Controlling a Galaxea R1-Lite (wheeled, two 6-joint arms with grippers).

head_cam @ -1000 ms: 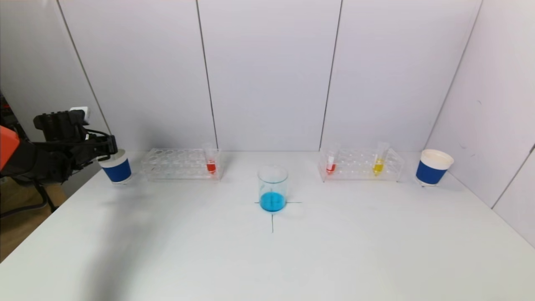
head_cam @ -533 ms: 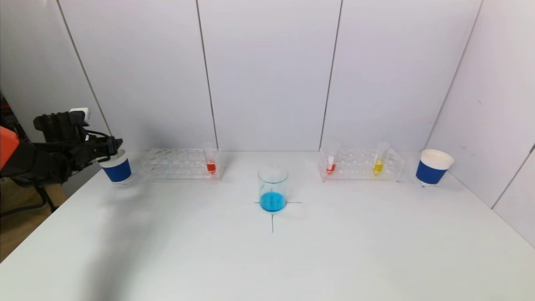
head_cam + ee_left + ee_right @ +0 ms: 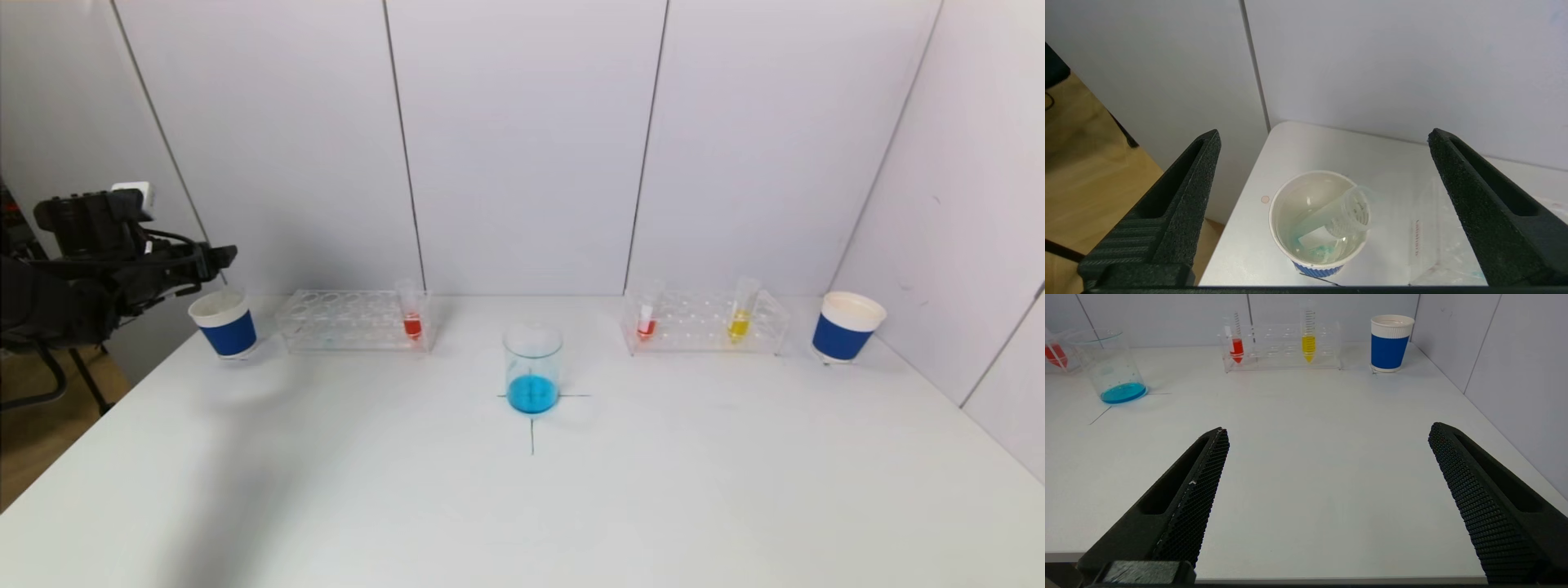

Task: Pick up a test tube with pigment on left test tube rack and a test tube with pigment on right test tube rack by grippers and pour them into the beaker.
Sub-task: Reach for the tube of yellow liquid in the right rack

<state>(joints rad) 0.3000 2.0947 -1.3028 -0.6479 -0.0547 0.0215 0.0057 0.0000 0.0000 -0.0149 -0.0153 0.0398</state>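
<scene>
My left gripper (image 3: 222,256) hangs open above the blue-and-white paper cup (image 3: 230,335) at the table's far left. In the left wrist view its fingers (image 3: 1184,192) stand wide apart over that cup (image 3: 1300,196), where an emptied test tube (image 3: 1347,212) with blue-green traces leans inside. The left rack (image 3: 326,322) holds a red tube (image 3: 412,317). The beaker (image 3: 532,367) at the centre holds blue liquid. The right rack (image 3: 694,322) carries a red tube (image 3: 646,320) and a yellow tube (image 3: 740,317). My right gripper (image 3: 1329,430) is open and empty, held well above the table near its front edge.
A second blue-and-white paper cup (image 3: 845,331) stands at the far right beside the right rack. White wall panels close off the back and right side. A black cross is marked under the beaker. The table's left edge drops off just beyond the left cup.
My left gripper has opened and risen above the left cup, leaving the empty tube inside it. The right arm has not moved.
</scene>
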